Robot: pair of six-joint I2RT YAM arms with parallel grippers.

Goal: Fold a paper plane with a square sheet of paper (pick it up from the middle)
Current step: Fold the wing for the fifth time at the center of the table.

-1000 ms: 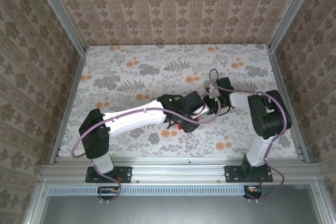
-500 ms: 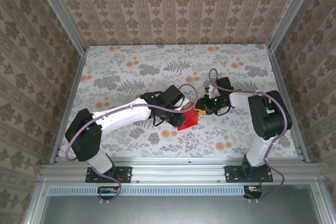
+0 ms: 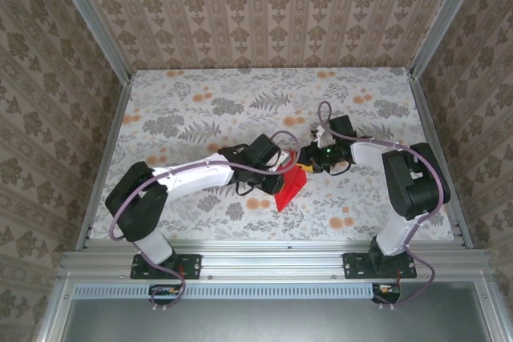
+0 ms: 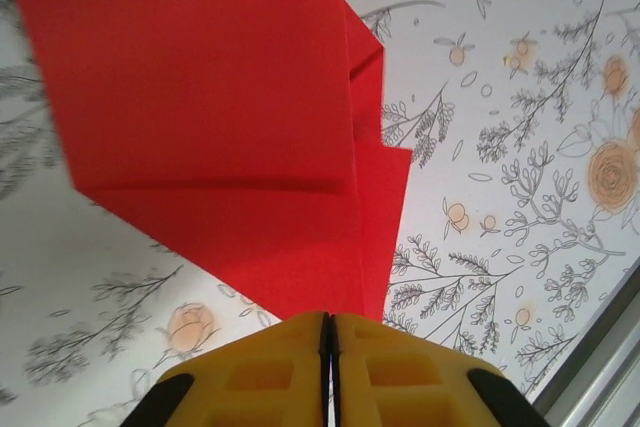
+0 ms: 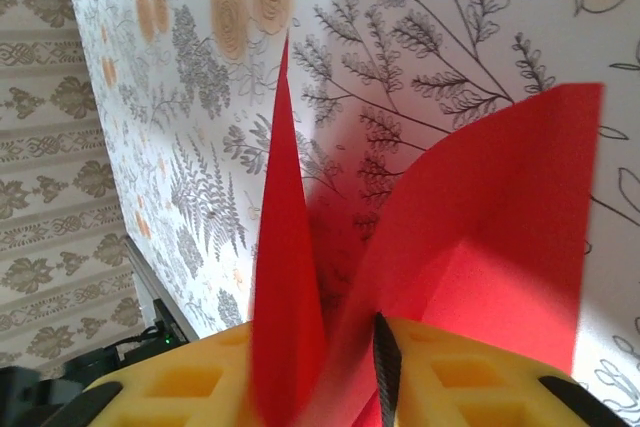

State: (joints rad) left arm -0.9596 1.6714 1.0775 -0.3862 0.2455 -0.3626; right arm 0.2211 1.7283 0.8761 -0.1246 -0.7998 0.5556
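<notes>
Where the two arms meet, just right of the middle of the white tabletop printed with grey leaves and orange flowers point(image 3: 184, 98), a thin, bright red sheet of paper point(image 3: 290, 192), folded and creased, is seen between the two grippers. It is angled down toward the near edge, with the left gripper point(image 3: 281, 179) at its left side and the right gripper point(image 3: 307, 164) at its far end.

From the left wrist, the left gripper point(image 4: 328, 322) is seen with its yellow fingers nearly together, and a pointed corner of the red paper point(image 4: 220, 117) is pinched between them. Overlapping layers and a long crease are shown on the sheet, and the other arm's yellow fingertip is met at its far edge.

From the right wrist, the paper point(image 5: 490, 217) is seen standing up between the yellow fingers of the right gripper point(image 5: 330, 352), one flap upright, another curved. These jaws are set slightly apart; whether the sheet is actually squeezed cannot be told.
</notes>
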